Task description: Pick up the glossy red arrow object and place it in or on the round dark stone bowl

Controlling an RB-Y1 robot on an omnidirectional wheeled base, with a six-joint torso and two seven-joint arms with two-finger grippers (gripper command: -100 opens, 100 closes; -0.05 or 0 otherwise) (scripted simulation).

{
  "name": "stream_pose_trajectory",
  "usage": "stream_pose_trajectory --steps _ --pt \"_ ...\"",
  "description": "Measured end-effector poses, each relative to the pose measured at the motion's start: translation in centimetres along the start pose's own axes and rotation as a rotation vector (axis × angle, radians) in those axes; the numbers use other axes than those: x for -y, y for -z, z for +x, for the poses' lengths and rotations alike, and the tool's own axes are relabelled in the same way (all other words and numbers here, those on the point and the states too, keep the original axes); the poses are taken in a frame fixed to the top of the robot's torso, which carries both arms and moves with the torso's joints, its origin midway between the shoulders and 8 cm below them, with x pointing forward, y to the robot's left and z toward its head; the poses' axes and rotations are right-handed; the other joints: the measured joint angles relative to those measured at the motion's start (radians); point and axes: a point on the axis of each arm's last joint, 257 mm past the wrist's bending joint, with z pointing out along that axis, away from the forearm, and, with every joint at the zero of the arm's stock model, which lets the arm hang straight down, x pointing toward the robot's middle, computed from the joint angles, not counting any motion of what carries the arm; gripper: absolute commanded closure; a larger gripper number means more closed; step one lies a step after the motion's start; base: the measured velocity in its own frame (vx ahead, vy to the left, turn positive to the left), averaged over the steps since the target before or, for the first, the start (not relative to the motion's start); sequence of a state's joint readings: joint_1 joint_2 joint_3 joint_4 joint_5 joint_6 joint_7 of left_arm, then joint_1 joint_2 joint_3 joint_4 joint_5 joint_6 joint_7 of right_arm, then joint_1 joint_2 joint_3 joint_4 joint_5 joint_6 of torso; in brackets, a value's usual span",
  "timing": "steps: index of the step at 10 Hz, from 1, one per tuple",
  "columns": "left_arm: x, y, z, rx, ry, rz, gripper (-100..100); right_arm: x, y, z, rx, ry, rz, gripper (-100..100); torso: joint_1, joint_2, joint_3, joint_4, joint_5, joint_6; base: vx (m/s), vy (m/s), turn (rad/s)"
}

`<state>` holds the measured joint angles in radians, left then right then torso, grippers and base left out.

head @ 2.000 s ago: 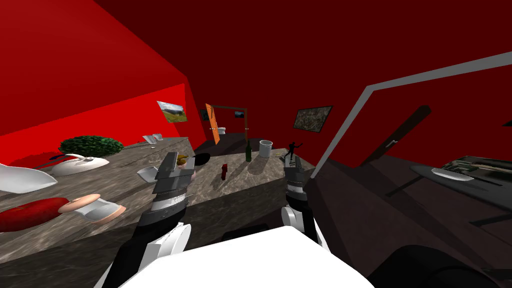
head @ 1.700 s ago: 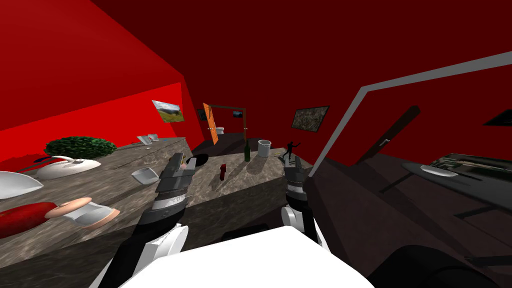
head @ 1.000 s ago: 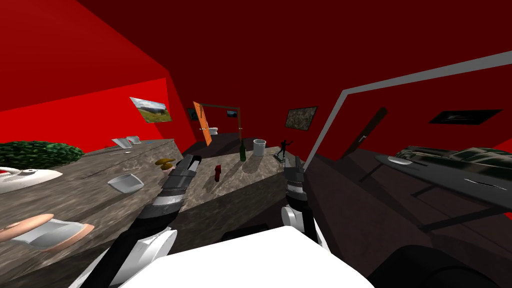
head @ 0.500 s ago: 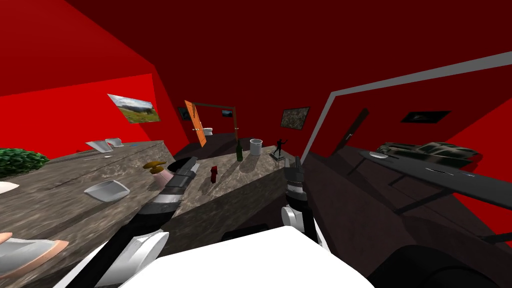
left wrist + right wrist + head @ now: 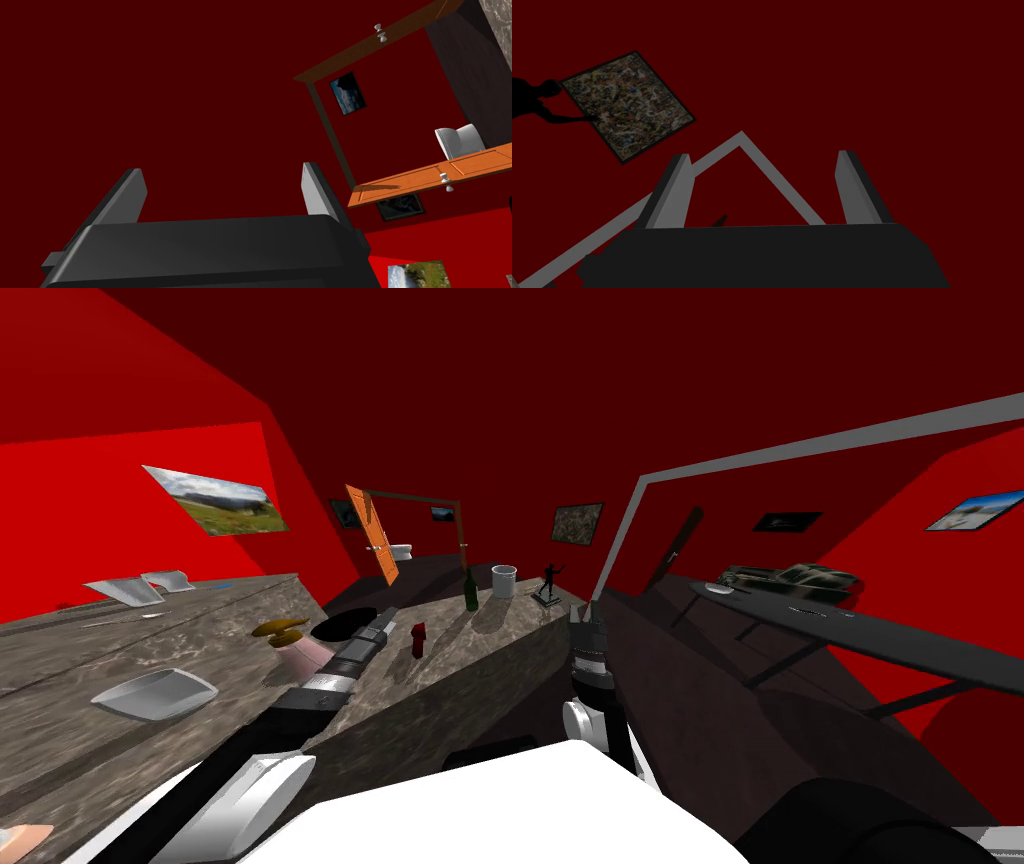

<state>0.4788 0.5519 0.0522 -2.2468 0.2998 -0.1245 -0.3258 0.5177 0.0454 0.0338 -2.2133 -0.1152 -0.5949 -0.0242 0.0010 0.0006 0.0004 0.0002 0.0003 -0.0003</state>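
**Reach towards the red arrow (image 5: 418, 640), head view and both wrist views.** The arrow stands upright and untouched on the marbled surface (image 5: 200, 633), just beyond the left fingers (image 5: 315, 192) and slightly to their right. The dark bowl (image 5: 343, 625) lies just beside those fingers on their other side. Pick and drop points are therefore close together, and the carry should be short.

The left fingers are spread wide with nothing between them. They sit low over the surface yet, judging by the wrist view, aim above the arrow, so a downward tilt appears necessary before closing. The right fingers (image 5: 677, 195), likewise spread and empty, hang off the surface's corner, out of the way.

Beyond the arrow stand a green bottle (image 5: 471, 590), a white cup (image 5: 504, 581) and a dark figurine (image 5: 548, 585), all well apart from it. A brown-capped object (image 5: 283, 633) and a grey dish (image 5: 155, 693) lie past the bowl, further to the fingers' left. The surface's front edge runs beneath the left forearm. Bare surface surrounds the arrow, leaving room for a near-side approach.
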Motion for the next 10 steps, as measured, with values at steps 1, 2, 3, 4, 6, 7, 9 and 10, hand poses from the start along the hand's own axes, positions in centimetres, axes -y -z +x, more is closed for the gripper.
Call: stream_pose_trajectory --steps 1,2,3,4,6,7,9,10 --pt "-1.0 0.0 -0.1 -0.02 -0.015 -0.029 -100 0.0 0.0 0.0 0.0 0.0 0.0 0 0.0 0.0 0.0 0.0 0.0 0.0 -0.015 0.013 -0.088" --pt "-1.5 -0.1 -0.1 -0.035 -0.027 -0.051 -100 0.0 0.0 0.0 0.0 0.0 0.0 0 0.0 0.0 0.0 0.0 0.0 0.0 -0.015 0.011 -0.172" --pt "-2.8 0.0 -0.3 -0.055 -0.04 -0.089 -100 0.0 0.0 0.0 0.0 0.0 0.0 0 0.0 0.0 0.0 0.0 0.0 0.0 -0.023 0.015 -0.336" --pt "-4.5 0.4 -0.7 -0.075 -0.055 -0.135 -100 0.0 0.0 0.0 0.0 0.0 0.0 0 0.001 0.0 0.0 0.0 0.0 0.001 -0.02 0.02 -0.094" --pt "-6.3 0.7 -1.1 -0.116 -0.085 -0.197 -100 0.0 0.0 0.0 0.0 0.0 0.0 0 0.001 0.0 0.0 0.0 0.0 0.0 -0.014 0.012 -0.129" --pt "-7.1 0.8 -1.0 -0.132 -0.096 -0.226 -100 0.0 0.0 0.0 0.0 0.0 0.0 0 0.0 0.0 0.0 0.0 0.0 0.0 -0.012 0.008 -0.187" --pt "-9.0 1.5 -1.4 -0.168 -0.119 -0.298 -100 0.0 0.0 0.0 0.0 0.0 0.0 0 0.0 0.0 0.0 0.0 0.0 0.0 -0.011 0.011 -0.171" --pt "-10.4 1.9 -1.9 -0.185 -0.127 -0.34 -100 0.0 0.0 0.0 0.0 0.0 0.0 0 0.001 0.0 0.0 0.0 0.0 0.0 -0.014 0.014 -0.12"
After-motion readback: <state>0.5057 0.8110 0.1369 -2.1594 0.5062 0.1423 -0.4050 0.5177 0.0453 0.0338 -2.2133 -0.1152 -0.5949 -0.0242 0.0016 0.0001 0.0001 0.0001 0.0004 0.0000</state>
